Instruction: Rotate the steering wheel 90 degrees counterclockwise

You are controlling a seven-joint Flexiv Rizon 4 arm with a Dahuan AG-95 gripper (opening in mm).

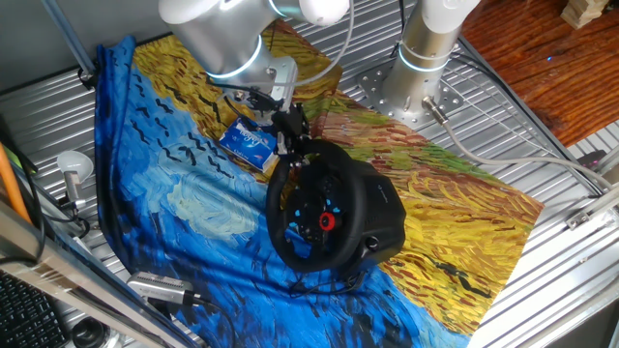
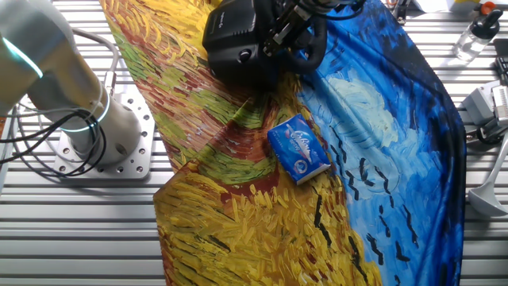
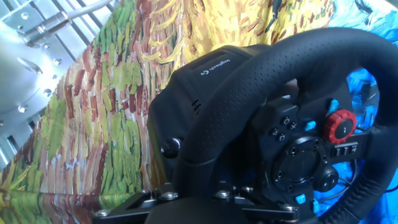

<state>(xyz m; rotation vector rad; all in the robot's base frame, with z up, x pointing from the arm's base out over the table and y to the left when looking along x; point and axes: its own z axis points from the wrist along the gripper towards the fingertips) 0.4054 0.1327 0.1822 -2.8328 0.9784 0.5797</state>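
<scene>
The black steering wheel (image 1: 319, 220) stands on its bulky black base (image 1: 382, 213) in the middle of the painted cloth, with the red button right of the hub centre. My gripper (image 1: 294, 145) is at the wheel's upper left rim and is shut on it. In the hand view the rim (image 3: 249, 93) runs down between my fingers, with my gripper (image 3: 199, 186) at the bottom edge. The hub's red knob (image 3: 340, 126) and small blue buttons show at the right. In the other fixed view the wheel (image 2: 311, 44) and my gripper (image 2: 284, 28) are at the top.
A small blue-and-white box (image 1: 250, 143) lies on the cloth just behind the wheel; it also shows in the other fixed view (image 2: 299, 148). The arm's metal base (image 1: 416, 72) stands at the back. Cables and tools lie along the table's left edge (image 1: 68, 174).
</scene>
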